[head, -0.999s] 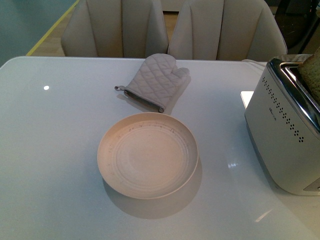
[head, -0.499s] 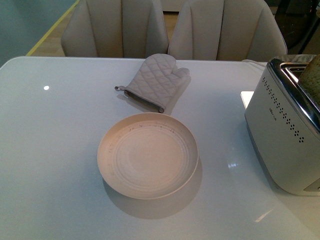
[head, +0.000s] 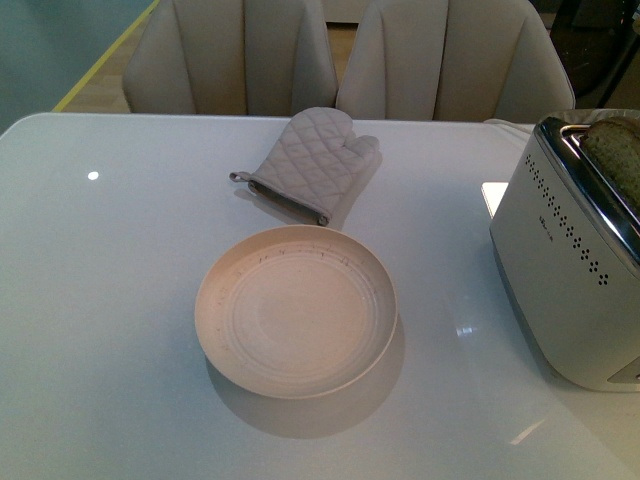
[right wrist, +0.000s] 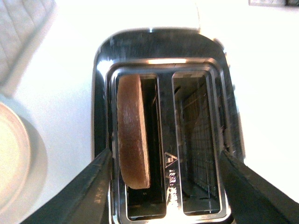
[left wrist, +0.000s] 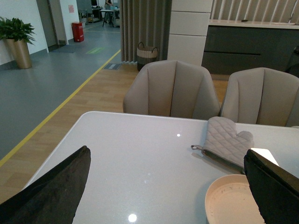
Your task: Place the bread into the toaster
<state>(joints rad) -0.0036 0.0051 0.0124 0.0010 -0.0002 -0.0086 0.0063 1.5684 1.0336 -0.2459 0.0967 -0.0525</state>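
Observation:
The white toaster point(head: 565, 275) stands at the table's right edge. The bread point(head: 612, 150) sits upright in one of its slots, its top poking out. From above, the right wrist view shows the brown crust of the bread point(right wrist: 132, 138) in one slot of the toaster point(right wrist: 166, 65); the other slot is empty. My right gripper point(right wrist: 166, 186) hangs open over the chrome top, its fingers wide apart and holding nothing. My left gripper point(left wrist: 170, 186) is open above the table, away from the toaster. Neither arm shows in the front view.
A round beige plate point(head: 225, 335) lies mid-table with nothing on it. A quilted oven mitt point(head: 310, 160) lies behind it. Two beige chairs point(head: 235, 55) stand at the far edge. The plate point(left wrist: 219, 198) and mitt point(left wrist: 229, 142) also show in the left wrist view.
The bread has sunk lower into the toaster slot, with less of it standing above the chrome top. The plate and mitt have not moved.

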